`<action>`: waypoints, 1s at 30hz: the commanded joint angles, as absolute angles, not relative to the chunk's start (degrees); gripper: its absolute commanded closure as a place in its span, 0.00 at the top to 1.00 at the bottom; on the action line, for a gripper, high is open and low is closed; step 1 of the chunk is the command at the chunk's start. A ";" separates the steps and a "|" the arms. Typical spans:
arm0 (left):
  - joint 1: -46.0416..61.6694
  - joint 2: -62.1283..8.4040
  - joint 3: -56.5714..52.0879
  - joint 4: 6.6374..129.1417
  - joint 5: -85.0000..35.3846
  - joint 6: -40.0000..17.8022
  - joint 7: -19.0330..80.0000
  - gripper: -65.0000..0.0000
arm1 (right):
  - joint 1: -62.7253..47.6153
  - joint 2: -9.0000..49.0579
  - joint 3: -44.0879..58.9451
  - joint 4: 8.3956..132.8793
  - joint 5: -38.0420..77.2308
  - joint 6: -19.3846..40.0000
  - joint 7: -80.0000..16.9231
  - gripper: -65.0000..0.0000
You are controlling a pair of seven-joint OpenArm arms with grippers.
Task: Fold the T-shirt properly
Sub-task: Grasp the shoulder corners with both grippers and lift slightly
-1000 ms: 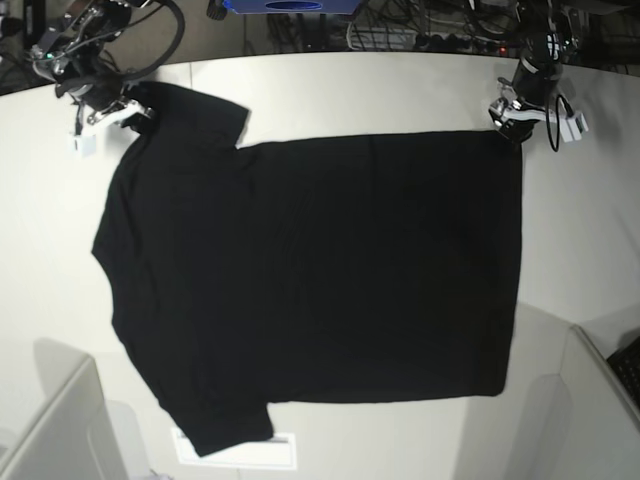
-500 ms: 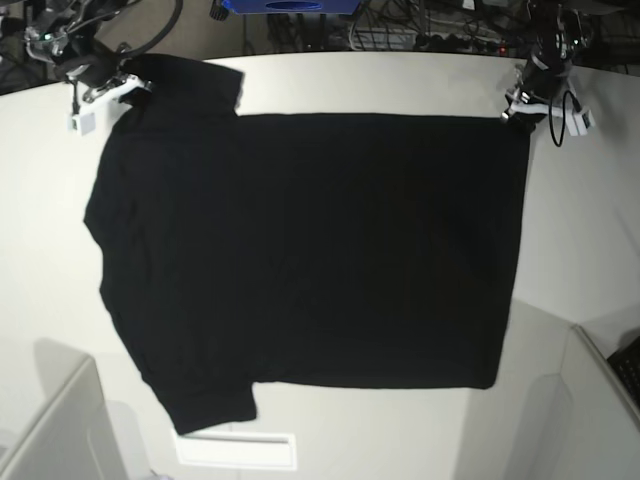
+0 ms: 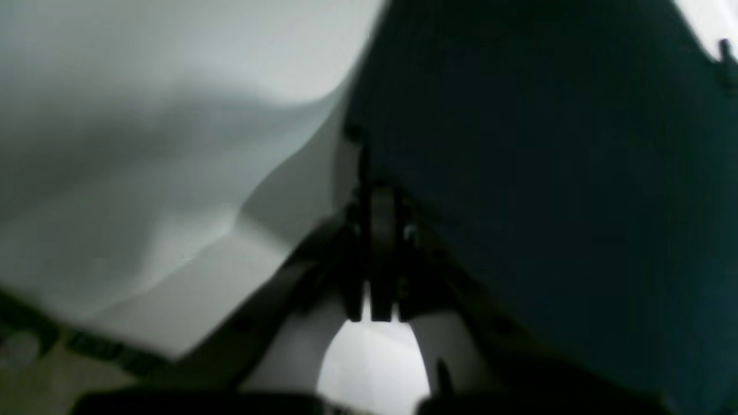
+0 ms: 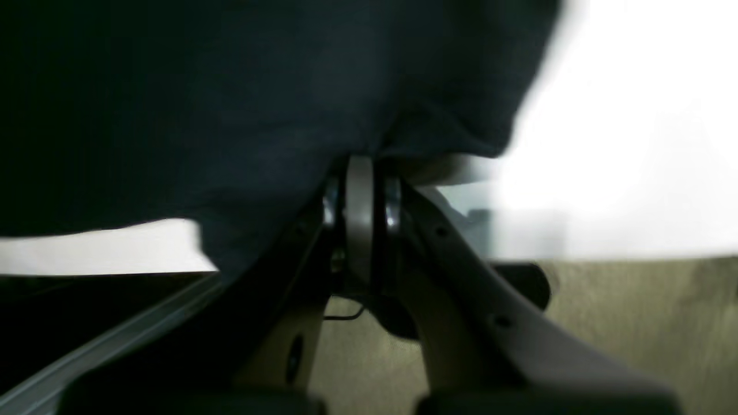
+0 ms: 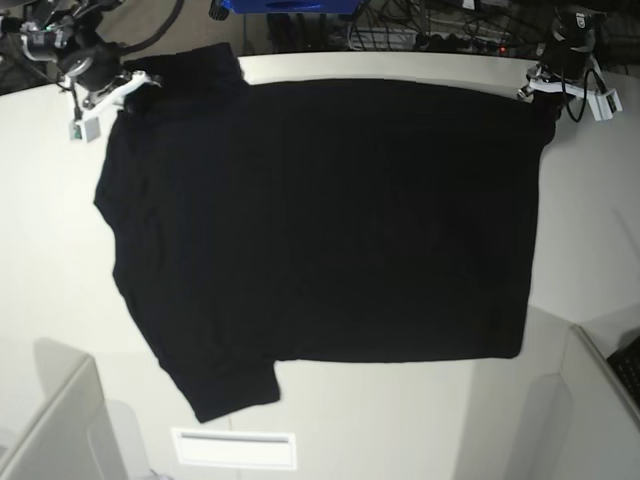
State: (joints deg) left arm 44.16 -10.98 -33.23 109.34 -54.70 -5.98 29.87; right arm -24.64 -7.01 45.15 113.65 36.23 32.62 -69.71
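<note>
Cloth fills most of the base view: the T-shirt (image 5: 330, 220) is held spread with its plain black side up, its far edge lifted off the white bench (image 5: 50, 260), its body running left to right and one short sleeve jutting toward the near edge at the lower left. My right pincer (image 5: 128, 86) sits at the far left corner, clamped on the sleeve there, and its wrist camera shows the two fingers pressed together on a bunched fold of dark fabric (image 4: 360, 173). My left pincer (image 5: 535, 92) is at the far right corner, its jaws together on the hem; from its wrist view the fingers (image 3: 377, 230) meet right at the shirt's edge (image 3: 519, 173), with pale bench showing to the left of the cloth (the view is blurred, so finer detail is lost). The far edge of the shirt runs nearly straight between my two pincers, clear of the bench. A white rectangular label (image 5: 233, 449) lies on the bench just beside the near sleeve.
</note>
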 commanded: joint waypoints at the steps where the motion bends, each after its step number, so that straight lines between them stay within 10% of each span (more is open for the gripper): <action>1: 44.35 -11.56 -33.10 111.34 -55.34 -6.55 28.88 0.00 | -24.04 -6.64 44.62 114.77 37.67 32.84 -68.70 0.00; 30: 19.12 -8.22 -33.36 106.59 -54.90 0.75 45.49 0.00 | 5.85 -0.57 39.60 92.35 35.47 23.60 -68.26 0.00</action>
State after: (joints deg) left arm 19.11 -7.68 -32.97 105.80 -54.24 1.10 46.13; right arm 4.69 -1.26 39.62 91.57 34.65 23.70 -69.32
